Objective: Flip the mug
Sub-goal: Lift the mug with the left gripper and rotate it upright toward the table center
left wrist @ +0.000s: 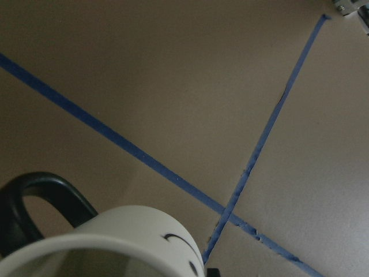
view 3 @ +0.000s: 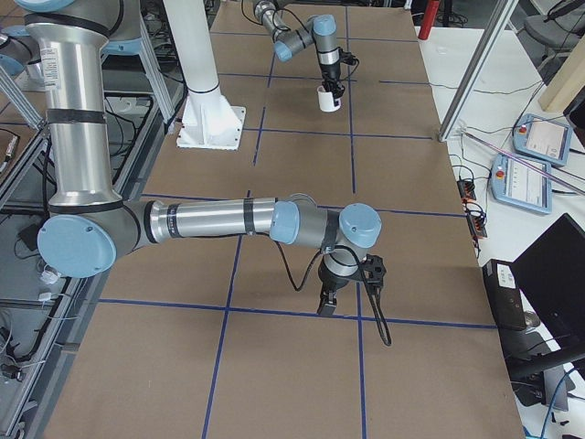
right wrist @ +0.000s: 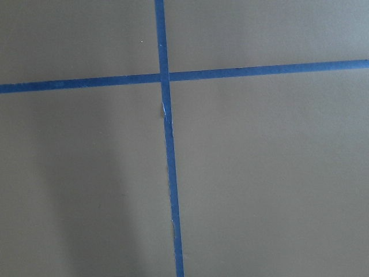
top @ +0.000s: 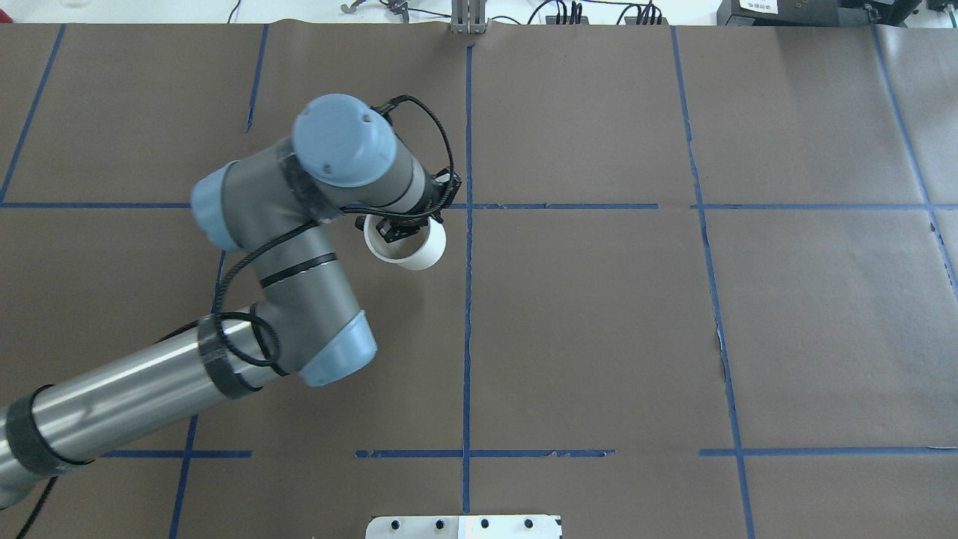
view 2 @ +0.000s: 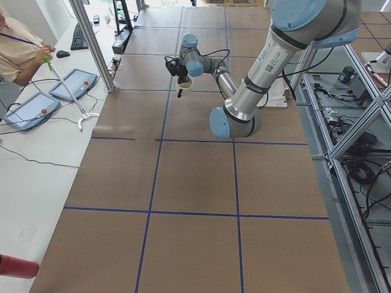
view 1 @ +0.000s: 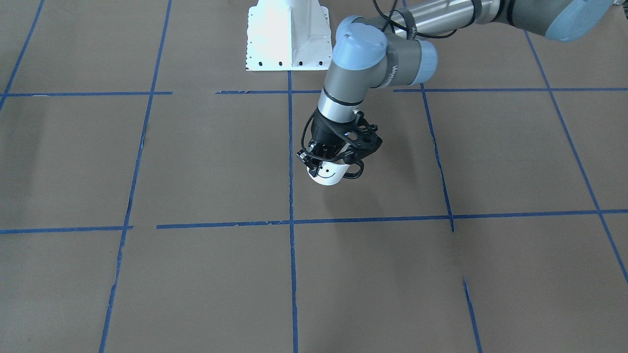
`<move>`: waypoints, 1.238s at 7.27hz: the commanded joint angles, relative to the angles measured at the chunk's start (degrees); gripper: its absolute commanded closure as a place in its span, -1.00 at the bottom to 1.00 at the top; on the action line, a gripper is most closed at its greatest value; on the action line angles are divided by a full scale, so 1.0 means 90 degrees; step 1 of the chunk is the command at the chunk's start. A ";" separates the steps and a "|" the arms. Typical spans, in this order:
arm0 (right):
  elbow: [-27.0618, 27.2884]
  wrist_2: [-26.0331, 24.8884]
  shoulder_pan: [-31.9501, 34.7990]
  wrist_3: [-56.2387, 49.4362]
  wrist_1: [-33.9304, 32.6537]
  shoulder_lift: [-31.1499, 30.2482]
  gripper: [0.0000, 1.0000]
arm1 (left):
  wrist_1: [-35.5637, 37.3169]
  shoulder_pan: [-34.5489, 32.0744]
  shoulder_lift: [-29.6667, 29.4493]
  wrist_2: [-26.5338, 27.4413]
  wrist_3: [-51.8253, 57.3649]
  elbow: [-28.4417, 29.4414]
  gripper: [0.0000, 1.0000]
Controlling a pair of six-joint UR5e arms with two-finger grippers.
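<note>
The white mug (view 1: 327,175) with a black smiley face hangs from my left gripper (view 1: 327,161), mouth up and slightly tilted, above the brown table just left of the centre tape line in the overhead view. The gripper is shut on its rim, one finger inside. Its black handle (view 1: 356,171) points sideways. The mug also shows in the overhead view (top: 410,251), under the left gripper (top: 397,229), and at the bottom of the left wrist view (left wrist: 121,234). My right gripper (view 3: 329,300) points down at the table, far from the mug; it is open.
Brown paper with a blue tape grid (view 1: 290,221) covers the table. The white robot base (view 1: 288,37) stands at the robot's edge. Operator tablets (view 2: 43,101) and a person sit beyond the far edge.
</note>
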 commanded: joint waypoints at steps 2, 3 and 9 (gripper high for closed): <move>0.0000 0.0000 0.0000 0.0000 0.0000 -0.0003 -1.00 | 0.0481 0.0415 -0.1181 0.0024 0.0326 0.1556 1.00; 0.0000 0.0000 0.0000 0.0000 0.0000 0.0006 -1.00 | 0.0481 0.0552 -0.1181 0.0324 0.0530 0.1693 1.00; 0.0000 0.0000 0.0000 0.0000 0.0000 -0.0003 -1.00 | 0.0626 0.0487 -0.0296 0.0107 0.0939 -0.0407 -1.00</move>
